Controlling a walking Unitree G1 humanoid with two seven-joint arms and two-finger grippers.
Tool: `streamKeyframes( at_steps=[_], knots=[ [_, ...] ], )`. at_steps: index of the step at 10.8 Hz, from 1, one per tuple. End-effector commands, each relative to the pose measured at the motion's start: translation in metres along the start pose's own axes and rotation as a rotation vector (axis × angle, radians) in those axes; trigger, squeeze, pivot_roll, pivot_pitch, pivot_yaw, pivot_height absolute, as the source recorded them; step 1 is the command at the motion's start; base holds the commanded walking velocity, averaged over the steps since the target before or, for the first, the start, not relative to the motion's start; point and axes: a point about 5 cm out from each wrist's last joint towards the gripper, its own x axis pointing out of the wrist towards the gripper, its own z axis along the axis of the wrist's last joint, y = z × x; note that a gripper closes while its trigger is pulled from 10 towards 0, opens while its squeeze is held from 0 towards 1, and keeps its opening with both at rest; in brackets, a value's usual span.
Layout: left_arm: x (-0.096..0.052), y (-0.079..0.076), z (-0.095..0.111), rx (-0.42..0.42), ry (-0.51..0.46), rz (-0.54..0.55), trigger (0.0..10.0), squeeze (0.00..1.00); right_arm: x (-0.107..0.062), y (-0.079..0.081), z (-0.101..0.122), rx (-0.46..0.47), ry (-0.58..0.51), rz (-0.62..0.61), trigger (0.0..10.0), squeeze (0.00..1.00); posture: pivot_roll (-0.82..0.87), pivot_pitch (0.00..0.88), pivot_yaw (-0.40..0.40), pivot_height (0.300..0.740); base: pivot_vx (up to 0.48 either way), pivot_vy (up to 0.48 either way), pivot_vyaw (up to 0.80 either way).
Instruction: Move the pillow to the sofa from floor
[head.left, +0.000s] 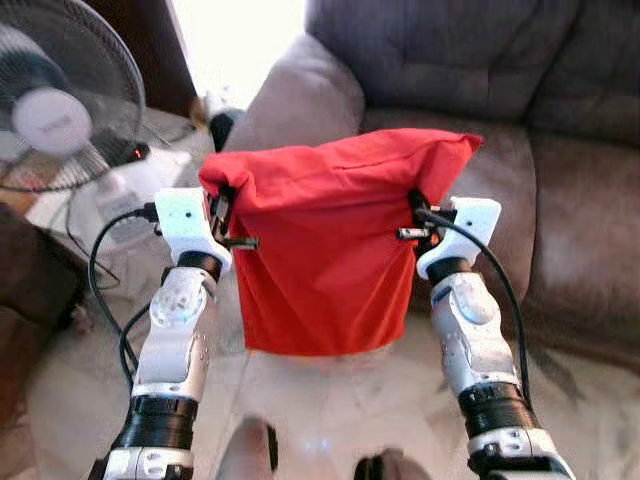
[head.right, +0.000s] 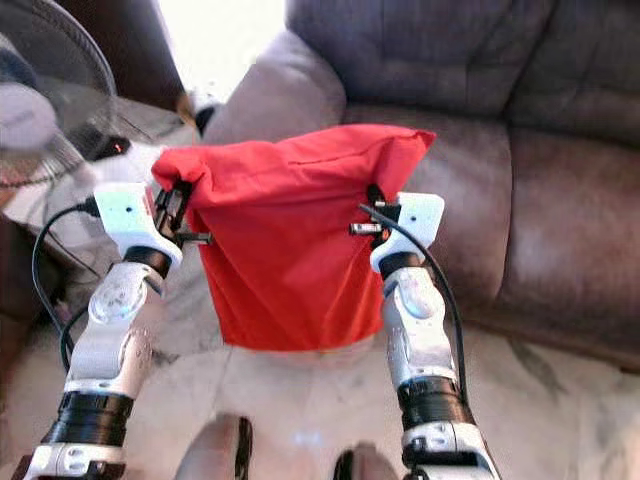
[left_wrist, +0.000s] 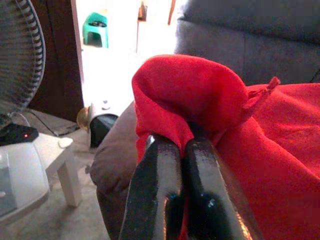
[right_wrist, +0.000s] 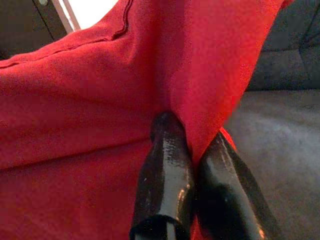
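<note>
I have the red pillow (head.left: 330, 250) hanging in the middle of the frame, held off the pale floor (head.left: 330, 410) between both arms, just in front of the grey-brown sofa (head.left: 520, 120) that fills the upper right. My left gripper (left_wrist: 181, 150) is pinched tight on a bunched fold at the pillow's upper left corner, and my right gripper (right_wrist: 192, 150) is clamped on the fabric at its upper right edge. At the upper left of the frame I see a standing fan (head.left: 55, 100) beside a white tabletop (left_wrist: 30, 165).
</note>
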Motion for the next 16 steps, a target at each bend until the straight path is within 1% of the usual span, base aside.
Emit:
streamKeyframes(
  at_steps=[1,6,10,11,15,16],
  knots=[
    [0.0030,0.0031,0.0129,0.000,-0.078,0.009,10.0,0.00,0.0044,-0.0017,0.0177,0.000,-0.094,-0.005,10.0,0.00,0.18,0.134,-0.025,0.740,0.000,0.000,0.00],
    [0.0034,0.0029,0.0127,0.002,-0.068,-0.018,10.0,0.00,0.0036,0.0010,0.0172,-0.003,-0.101,0.009,10.0,0.00,0.19,0.145,-0.021,0.740,0.000,0.000,0.00],
    [0.0027,0.0023,0.0114,0.008,-0.057,-0.027,10.0,0.00,0.0033,-0.0006,0.0142,-0.003,-0.084,-0.006,10.0,0.00,0.19,0.152,-0.021,0.740,0.000,0.000,0.00],
    [0.0018,0.0027,0.0100,0.008,-0.052,-0.026,10.0,0.00,0.0034,-0.0005,0.0105,-0.008,-0.059,-0.014,10.0,0.00,0.19,0.158,-0.023,0.740,0.000,0.000,0.00],
    [0.0013,0.0021,0.0074,0.027,-0.040,-0.029,10.0,0.00,0.0025,0.0013,0.0090,0.013,-0.054,-0.006,10.0,0.00,0.19,0.164,-0.027,0.740,0.000,0.000,0.00],
    [0.0010,0.0025,0.0074,0.034,-0.041,-0.026,10.0,0.00,0.0030,0.0012,0.0080,0.024,-0.044,-0.010,10.0,0.00,0.19,0.165,-0.028,0.740,0.000,-0.247,-0.54]
  ],
)
